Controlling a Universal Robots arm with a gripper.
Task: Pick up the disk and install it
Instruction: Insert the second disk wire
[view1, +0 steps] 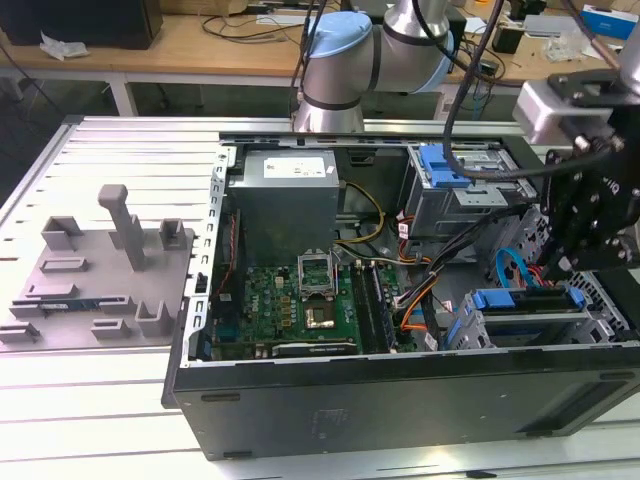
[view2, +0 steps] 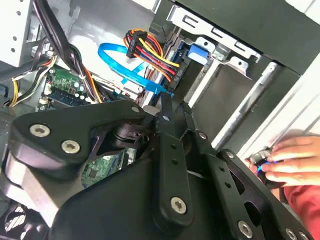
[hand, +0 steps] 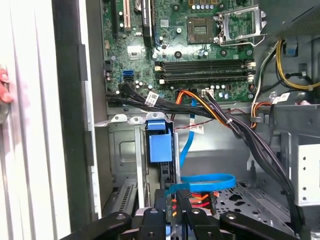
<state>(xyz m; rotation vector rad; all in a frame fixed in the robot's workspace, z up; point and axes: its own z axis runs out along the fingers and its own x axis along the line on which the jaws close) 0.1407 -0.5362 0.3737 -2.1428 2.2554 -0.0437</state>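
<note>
Disk (view1: 528, 300) sits caged in its bay under our hand (view1: 575, 262), whose grip we cannot tell; seating needs checking.

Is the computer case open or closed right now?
Open: the computer case has no side panel on top, and the motherboard and cables inside are exposed.

An open computer case (view1: 300, 400) lies on the table (view1: 100, 400); a grey fixture plate (view1: 95, 265) sits near one edge.
</note>
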